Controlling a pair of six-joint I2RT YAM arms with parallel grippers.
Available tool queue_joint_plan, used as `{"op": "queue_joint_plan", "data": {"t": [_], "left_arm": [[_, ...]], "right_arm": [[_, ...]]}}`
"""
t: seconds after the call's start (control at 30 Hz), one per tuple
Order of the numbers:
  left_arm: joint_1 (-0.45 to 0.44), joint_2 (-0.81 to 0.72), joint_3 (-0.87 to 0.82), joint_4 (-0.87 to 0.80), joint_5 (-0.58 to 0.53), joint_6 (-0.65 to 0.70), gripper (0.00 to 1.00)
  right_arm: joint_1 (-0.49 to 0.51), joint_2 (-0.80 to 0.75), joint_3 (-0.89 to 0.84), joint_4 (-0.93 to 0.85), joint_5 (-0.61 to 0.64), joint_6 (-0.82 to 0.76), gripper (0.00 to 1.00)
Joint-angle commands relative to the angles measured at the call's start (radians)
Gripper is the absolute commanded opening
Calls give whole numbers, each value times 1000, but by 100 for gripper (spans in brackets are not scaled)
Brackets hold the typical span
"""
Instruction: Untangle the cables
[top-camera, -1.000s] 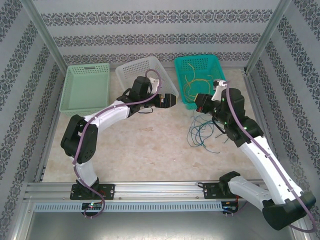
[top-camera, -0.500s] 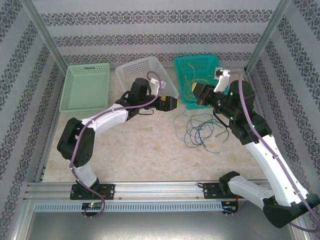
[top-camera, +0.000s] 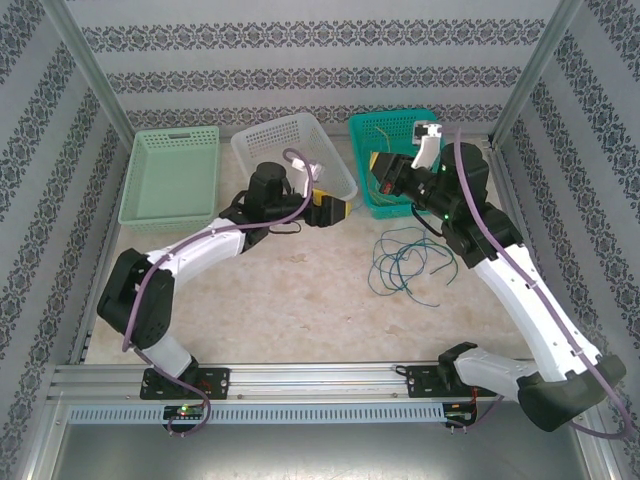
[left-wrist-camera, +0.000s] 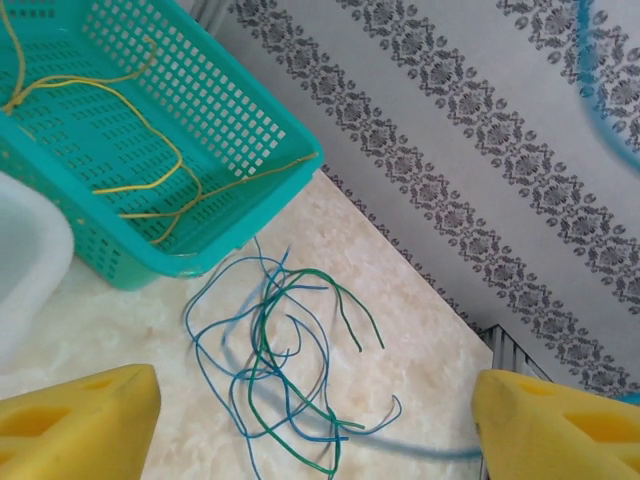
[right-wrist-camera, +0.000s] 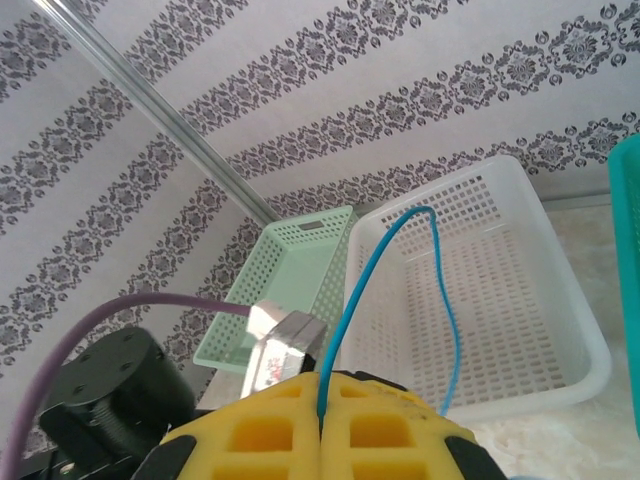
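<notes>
Cables (top-camera: 403, 262): a loose tangle of blue + green strands lay on the surface (top-camera: 300, 290) just in front of the teal basket (top-camera: 432, 135), clear of its wall.

Inside the teal basket were several yellow cables (left-wrist-camera: 150, 180), curled across the mesh floor, w/ one strand reaching up to the near rim.

One blue cable (right-wrist-camera: 347, 300) was pinched in the right end effector (right-wrist-camera: 322, 385). Its fingers were fully closed on the strand, by the teal basket's left edge. The strand looped up & dropped back past the fingers.

Left end effector (top-camera: 332, 208) sat left of the teal basket w/ its fingers spread wide & nothing between them.

White basket (top-camera: 290, 150) stood directly left of the teal basket. Light green basket (top-camera: 170, 175) was further left again.
</notes>
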Motion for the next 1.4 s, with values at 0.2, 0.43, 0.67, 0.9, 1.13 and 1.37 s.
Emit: {"op": "queue_joint_plan", "data": {"t": [0.2, 0.43, 0.67, 0.9, 1.13, 1.37], "left_arm": [[42, -194, -48, -69, -223, 82, 100], [43, -276, -38, -103, -40, 233, 100], [38, -228, 2, -126, 123, 273, 100], [36, -168, 62, -162, 68, 271, 91], [36, -154, 70, -177, 92, 287, 39], [39, -204, 39, -230, 10, 321, 0]], "right_arm": [[18, 102, 66, 110, -51, 0, 0], [48, 196, 124, 124, -87, 16, 0], [82, 248, 178, 129, -110, 19, 0], [104, 277, 184, 156, -141, 47, 0], [109, 296, 192, 157, -149, 57, 0], [99, 309, 193, 124, -134, 42, 27]]}}
